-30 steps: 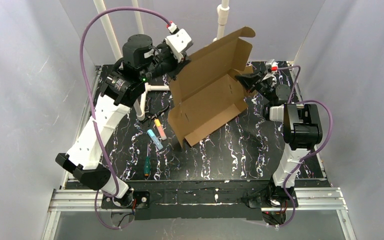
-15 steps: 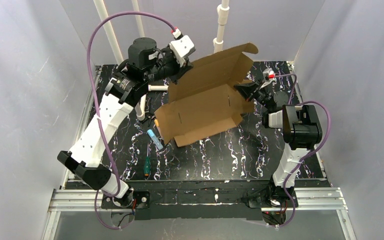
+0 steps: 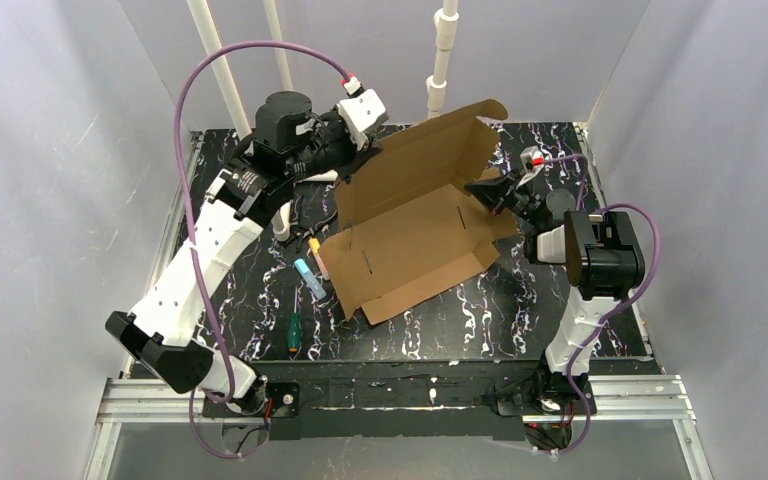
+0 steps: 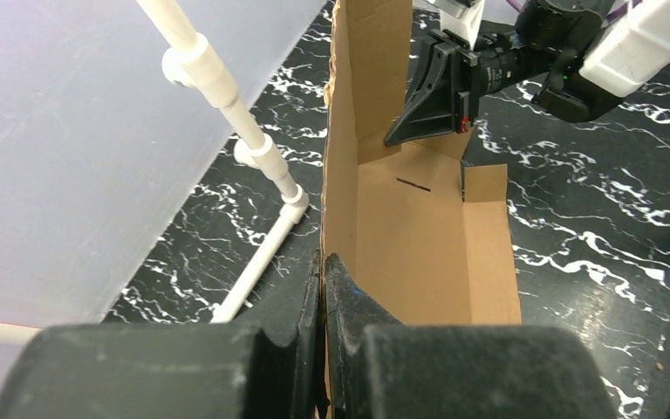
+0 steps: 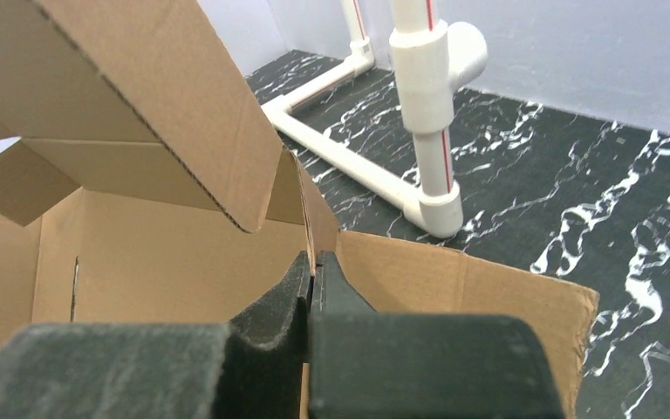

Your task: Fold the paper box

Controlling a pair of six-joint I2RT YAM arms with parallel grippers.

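The box is at the middle of the black worktop, partly folded, rear panel raised (whether its base lies flat is unclear). The left tool is clamped on the panel's left edge. The right tool pinches the right end wall. 2 pens and a screwdriver lie just left of the box.

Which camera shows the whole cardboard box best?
The top external view: it shows almost the whole paper box, half open, with its flaps. The left wrist view shows one wall edge-on and only part of the rest; the right wrist view only a close flap and inner corner.
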